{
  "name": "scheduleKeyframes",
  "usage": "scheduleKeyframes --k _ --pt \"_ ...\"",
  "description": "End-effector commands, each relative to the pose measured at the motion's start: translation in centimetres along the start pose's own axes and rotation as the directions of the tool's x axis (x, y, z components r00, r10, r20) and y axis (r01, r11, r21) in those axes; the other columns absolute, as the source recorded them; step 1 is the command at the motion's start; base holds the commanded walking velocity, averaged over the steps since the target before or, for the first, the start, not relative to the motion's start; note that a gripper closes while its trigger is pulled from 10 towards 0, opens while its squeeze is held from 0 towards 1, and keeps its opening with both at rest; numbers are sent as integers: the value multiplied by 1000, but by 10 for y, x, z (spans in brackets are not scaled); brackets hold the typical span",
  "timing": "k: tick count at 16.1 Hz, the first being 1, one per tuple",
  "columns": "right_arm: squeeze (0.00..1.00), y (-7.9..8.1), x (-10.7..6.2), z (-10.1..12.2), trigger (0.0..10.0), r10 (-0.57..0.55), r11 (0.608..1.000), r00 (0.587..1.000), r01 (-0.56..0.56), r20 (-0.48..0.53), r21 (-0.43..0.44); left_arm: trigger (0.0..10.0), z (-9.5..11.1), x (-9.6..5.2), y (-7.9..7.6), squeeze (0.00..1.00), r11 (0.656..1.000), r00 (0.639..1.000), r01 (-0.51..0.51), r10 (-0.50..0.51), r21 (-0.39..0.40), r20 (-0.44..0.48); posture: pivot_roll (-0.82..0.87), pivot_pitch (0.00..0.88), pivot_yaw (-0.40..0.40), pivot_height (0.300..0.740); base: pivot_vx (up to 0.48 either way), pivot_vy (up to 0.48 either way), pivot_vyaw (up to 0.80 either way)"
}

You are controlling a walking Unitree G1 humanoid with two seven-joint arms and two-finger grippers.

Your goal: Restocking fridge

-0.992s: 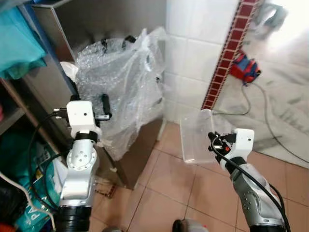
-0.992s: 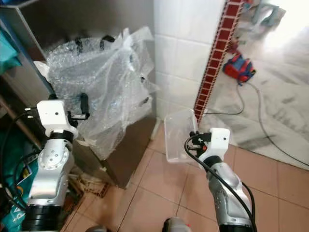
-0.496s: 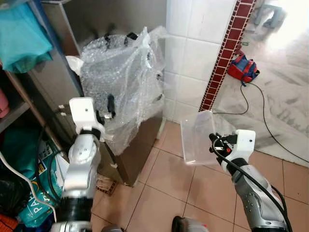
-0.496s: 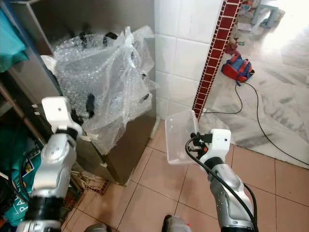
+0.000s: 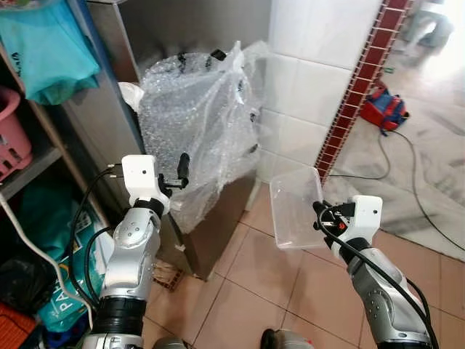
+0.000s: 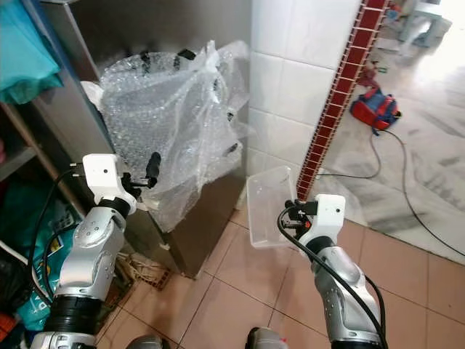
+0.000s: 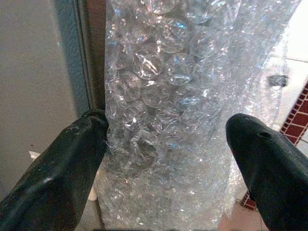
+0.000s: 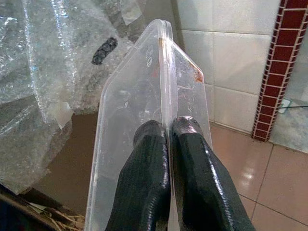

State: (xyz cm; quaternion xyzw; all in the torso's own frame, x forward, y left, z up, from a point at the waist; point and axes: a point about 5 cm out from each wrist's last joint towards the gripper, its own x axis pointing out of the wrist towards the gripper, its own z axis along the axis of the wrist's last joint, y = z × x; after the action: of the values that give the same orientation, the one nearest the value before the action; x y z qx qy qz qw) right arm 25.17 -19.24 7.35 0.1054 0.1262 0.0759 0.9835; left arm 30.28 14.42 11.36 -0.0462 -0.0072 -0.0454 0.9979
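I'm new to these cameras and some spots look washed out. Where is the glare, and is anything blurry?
Left eye view: daylight whitens the floor at upper right, above the red bag. Left wrist view: the bubble wrap glints sharply between the open left gripper, whose near fingers look soft. Right wrist view: the clear plastic container, pinched by the right gripper, is crisp, with a floor-tile sheen beside it.

You have a red-and-blue bag (image 5: 384,111) on the grey marble floor (image 5: 436,182), a pink plastic basket (image 5: 13,138) on the left shelf, and white wall tiles (image 5: 312,80) ahead.
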Motion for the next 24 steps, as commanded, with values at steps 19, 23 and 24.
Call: scheduleKeyframes --k 19,23,24 --pt "0 4 4 7 10000 23 1000 1000 -23 19 -16 10000 -18 19 -30 0 969 963 245 -247 -36 -108 -37 26 6 740 0 0 0" --pt "0 2 4 9 10000 4 1000 999 -3 37 -21 10000 -19 26 -58 0 920 912 391 -392 -35 -118 -41 22 5 740 0 0 0" --pt "0 -2 3 12 10000 -28 999 998 30 55 -30 10000 -19 27 -72 0 896 889 443 -444 -38 -116 -44 18 7 740 0 0 0"
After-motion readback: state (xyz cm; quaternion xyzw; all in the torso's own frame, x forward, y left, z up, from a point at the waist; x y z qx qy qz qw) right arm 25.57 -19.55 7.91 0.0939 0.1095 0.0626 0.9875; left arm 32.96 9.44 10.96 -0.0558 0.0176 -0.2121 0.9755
